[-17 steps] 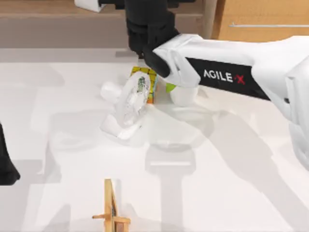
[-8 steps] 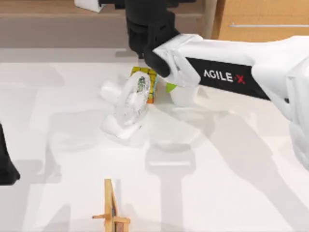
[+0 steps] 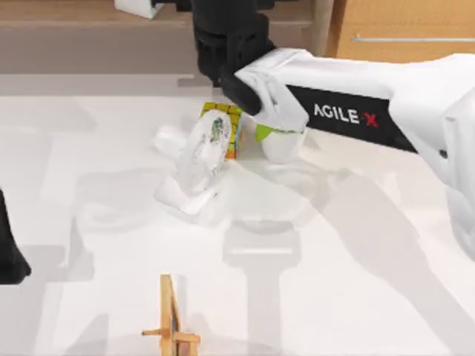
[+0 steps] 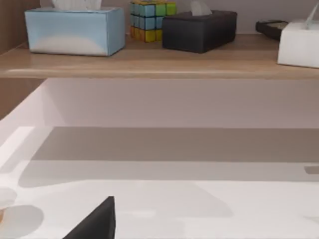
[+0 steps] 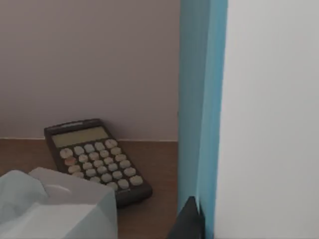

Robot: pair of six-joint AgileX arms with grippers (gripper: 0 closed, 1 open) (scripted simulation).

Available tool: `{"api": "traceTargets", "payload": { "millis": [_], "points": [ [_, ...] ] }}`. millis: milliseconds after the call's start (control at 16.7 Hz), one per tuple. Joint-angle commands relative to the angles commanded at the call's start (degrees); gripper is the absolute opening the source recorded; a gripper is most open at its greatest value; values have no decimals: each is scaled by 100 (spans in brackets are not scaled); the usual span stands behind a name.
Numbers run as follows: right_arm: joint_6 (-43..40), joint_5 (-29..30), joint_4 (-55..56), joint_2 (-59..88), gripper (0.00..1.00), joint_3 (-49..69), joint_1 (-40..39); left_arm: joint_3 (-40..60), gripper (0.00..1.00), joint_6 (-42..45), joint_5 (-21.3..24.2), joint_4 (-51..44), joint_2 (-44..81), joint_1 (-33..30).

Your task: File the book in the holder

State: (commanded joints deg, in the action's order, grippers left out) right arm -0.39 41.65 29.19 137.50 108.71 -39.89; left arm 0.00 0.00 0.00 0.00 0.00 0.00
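Note:
The book [image 5: 202, 99] stands on edge close in front of the right wrist camera, its teal-blue cover beside white page edges. One dark finger [image 5: 188, 221] rests against the cover. In the top view my right gripper [image 3: 223, 55] reaches to the far back of the table by the shelf, and the arm hides the book. The wooden holder [image 3: 171, 315] stands at the near edge, left of centre and far from the right gripper. My left gripper [image 3: 9, 256] is parked at the left edge.
A colourful cube [image 3: 226, 126], a clear rounded object [image 3: 199, 156] over white pieces, and a white pot [image 3: 280, 144] with a green plant sit under the right arm. The back shelf holds a calculator [image 5: 94, 154] and tissue boxes [image 4: 75, 30].
The right arm has shifted slightly toward the back, and more of the pot and its green leaf shows. The left arm has not moved.

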Motion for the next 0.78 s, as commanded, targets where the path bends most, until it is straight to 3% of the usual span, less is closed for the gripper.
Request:
{"api": "traceTargets", "payload": {
  "millis": [780],
  "points": [
    [293, -240, -59, -337, 0, -297, 60, 0, 100, 0, 0, 0, 0, 0]
  ]
}}
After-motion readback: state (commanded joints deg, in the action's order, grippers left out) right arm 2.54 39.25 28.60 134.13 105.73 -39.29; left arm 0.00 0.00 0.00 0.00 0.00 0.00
